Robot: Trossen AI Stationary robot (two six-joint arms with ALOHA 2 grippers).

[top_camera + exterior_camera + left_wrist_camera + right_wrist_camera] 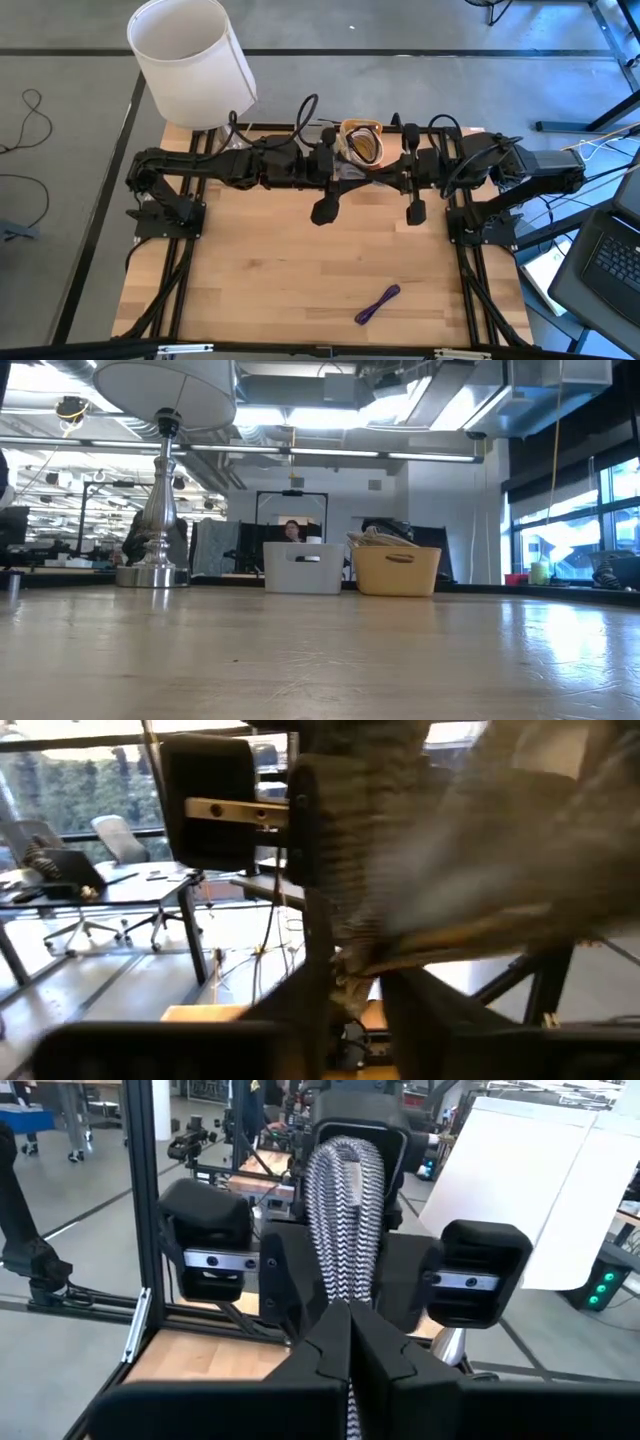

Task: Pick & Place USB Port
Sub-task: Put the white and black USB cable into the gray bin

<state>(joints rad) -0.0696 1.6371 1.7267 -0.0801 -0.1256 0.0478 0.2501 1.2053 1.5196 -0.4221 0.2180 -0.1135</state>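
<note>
One purple cable (377,304) lies alone near the front edge of the table (260,280), well apart from both arms; you'd expect it light and limp, so take it mid-length or by a stiffer plug end. Left gripper (325,211) hangs at the back centre, fingers' spread unclear; right gripper (414,213) beside it is closed on a grey-and-white braided cable. One lamp (190,60), two baskets (362,142).

I can read no text, label, brand, number or sign on anything around me, from any of my four views.
</note>
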